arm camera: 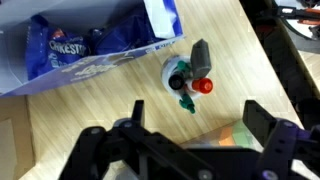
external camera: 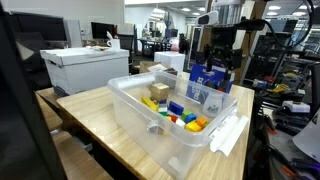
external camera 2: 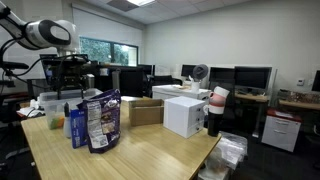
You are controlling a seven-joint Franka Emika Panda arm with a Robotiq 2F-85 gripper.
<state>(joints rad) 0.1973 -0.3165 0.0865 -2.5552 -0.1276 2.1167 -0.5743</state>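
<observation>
- Boards of the light wooden table [arm camera: 90, 105] lie under the wide-spread gripper [arm camera: 178, 140]; the way straight down is not free
- A small white cup with a red marker in it sits in that patch; the crinkled blue snack bag [arm camera: 90, 45] walls it off just beyond
- In an exterior view, the clear plastic bin [external camera: 125, 100] of coloured toy blocks [external camera: 175, 112] fills the table beside the bag; the white cardboard box [external camera: 85, 68] stands well apart, with bare wood between

On the surface [external camera: 90, 125] a bin [external camera: 125, 95] holds toy blocks [external camera: 175, 110]; snack bags [external camera: 210, 85] stand just beside its far end.
</observation>
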